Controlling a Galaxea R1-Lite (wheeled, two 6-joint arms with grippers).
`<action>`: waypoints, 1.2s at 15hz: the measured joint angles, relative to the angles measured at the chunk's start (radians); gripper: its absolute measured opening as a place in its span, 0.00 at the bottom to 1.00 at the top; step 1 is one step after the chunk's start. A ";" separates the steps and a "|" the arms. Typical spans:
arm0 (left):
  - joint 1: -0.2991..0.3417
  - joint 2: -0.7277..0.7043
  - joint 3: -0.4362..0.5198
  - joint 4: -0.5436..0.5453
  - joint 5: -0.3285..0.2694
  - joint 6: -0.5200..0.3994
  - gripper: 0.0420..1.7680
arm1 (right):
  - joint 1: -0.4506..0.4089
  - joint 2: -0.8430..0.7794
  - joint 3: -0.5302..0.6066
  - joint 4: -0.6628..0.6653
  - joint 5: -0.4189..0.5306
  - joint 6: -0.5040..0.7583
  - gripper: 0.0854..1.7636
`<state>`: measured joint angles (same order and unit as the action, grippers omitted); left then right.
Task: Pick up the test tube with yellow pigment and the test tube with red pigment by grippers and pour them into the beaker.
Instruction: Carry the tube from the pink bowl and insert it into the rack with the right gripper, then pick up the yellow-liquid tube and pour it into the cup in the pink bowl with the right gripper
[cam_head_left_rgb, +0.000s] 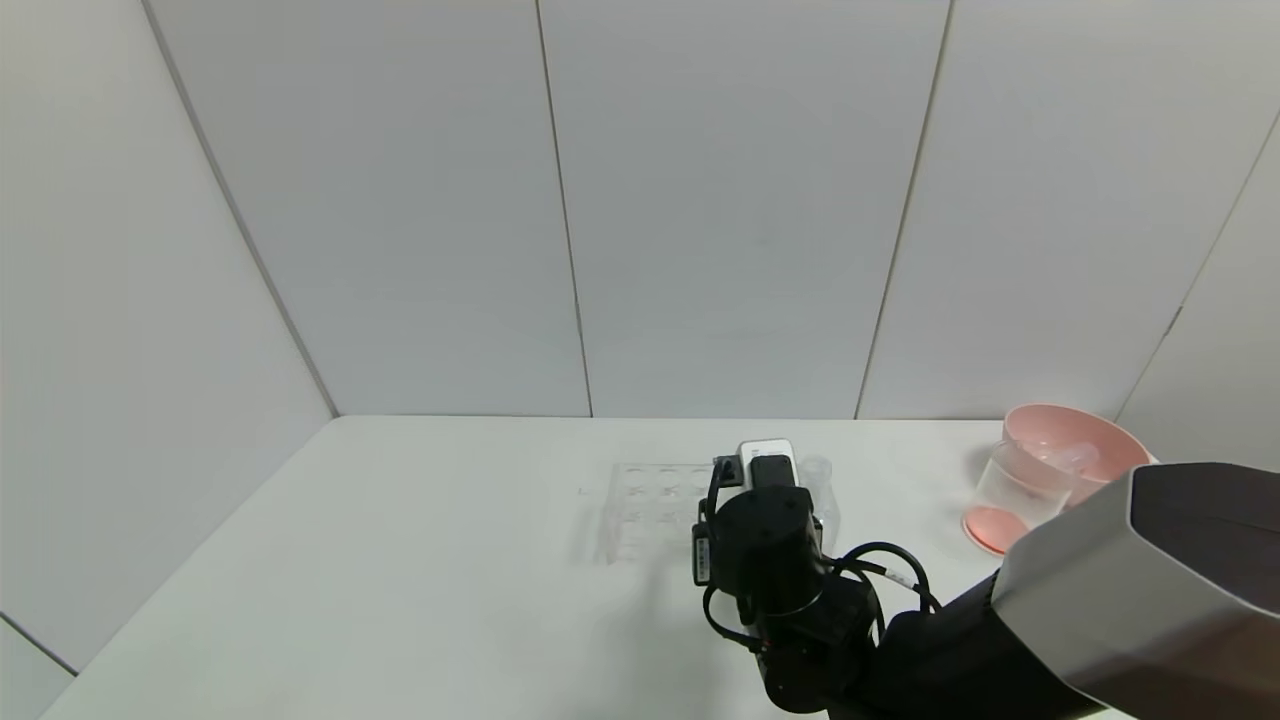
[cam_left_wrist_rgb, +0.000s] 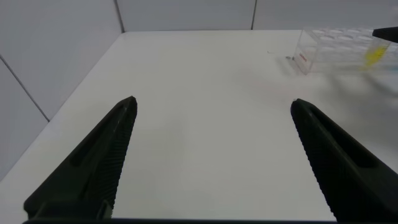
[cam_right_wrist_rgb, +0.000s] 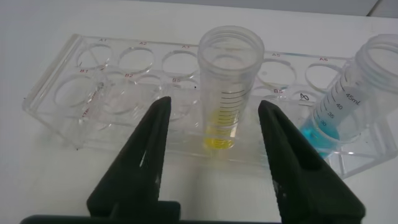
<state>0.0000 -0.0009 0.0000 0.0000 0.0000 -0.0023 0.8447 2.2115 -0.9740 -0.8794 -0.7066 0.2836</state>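
The right gripper (cam_right_wrist_rgb: 214, 149) hangs with its fingers spread either side of the test tube with yellow pigment (cam_right_wrist_rgb: 227, 87) — not touching it. That tube stands upright in the clear rack (cam_right_wrist_rgb: 93, 93), a blue-liquid tube (cam_right_wrist_rgb: 348, 99) beside it. The beaker (cam_head_left_rgb: 1015, 485) stands in front of the pink bowl (cam_head_left_rgb: 1075, 440) at far right. The left gripper (cam_left_wrist_rgb: 214, 155) hovers agape over bare table (cam_left_wrist_rgb: 205, 93).

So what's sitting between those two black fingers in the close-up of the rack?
In the right wrist view, the test tube with yellow pigment stands upright in the clear rack, between the right gripper's open fingers; neither touches it.
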 joint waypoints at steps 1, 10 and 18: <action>0.000 0.000 0.000 0.000 0.000 0.000 1.00 | -0.001 0.002 -0.006 0.001 0.001 0.000 0.50; 0.000 0.000 0.000 0.000 0.000 0.000 1.00 | -0.024 -0.013 -0.023 -0.008 0.027 -0.027 0.23; 0.000 0.000 0.000 0.000 0.000 0.000 1.00 | -0.026 -0.166 -0.058 0.003 0.096 -0.079 0.23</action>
<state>0.0000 -0.0009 0.0000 0.0000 0.0000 -0.0023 0.8191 2.0460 -1.0323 -0.8760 -0.6109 0.2045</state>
